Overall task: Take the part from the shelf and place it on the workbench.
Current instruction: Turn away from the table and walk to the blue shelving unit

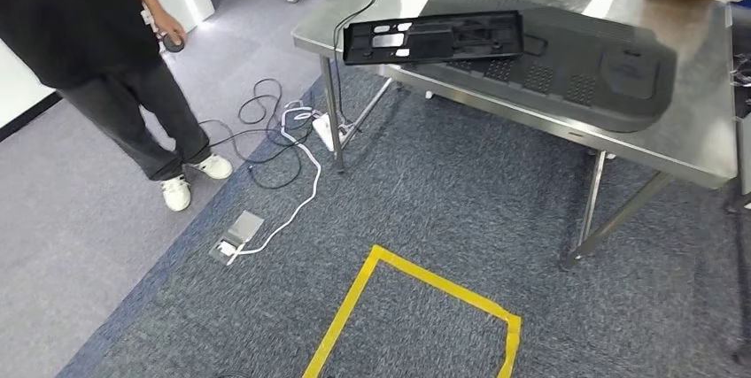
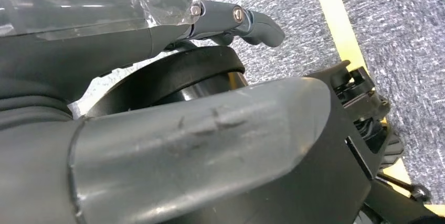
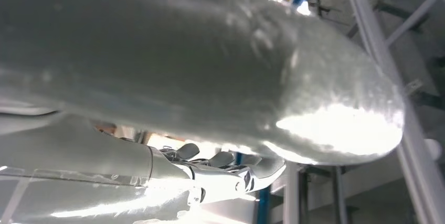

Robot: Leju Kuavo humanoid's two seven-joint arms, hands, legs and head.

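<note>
The part, a long black plastic frame [image 1: 431, 37] with cut-outs, lies tilted across the near left side of the steel workbench [image 1: 700, 143]. It rests partly on a larger black panel [image 1: 576, 64]. In the left wrist view my left hand [image 2: 173, 129] hangs over the carpet, its thick thumb apart from the outstretched fingers [image 2: 246, 19], with nothing in it. My right hand [image 3: 210, 66] appears in the right wrist view with its fingers [image 3: 225, 163] loosely below the thumb and nothing held, metal racking behind it.
A person in dark clothes [image 1: 106, 50] stands at the left beside the workbench. Cables [image 1: 274, 126] and a floor socket plate [image 1: 237, 235] lie on the carpet near the table leg [image 1: 333, 112]. A yellow tape square [image 1: 416, 307] marks the floor in front.
</note>
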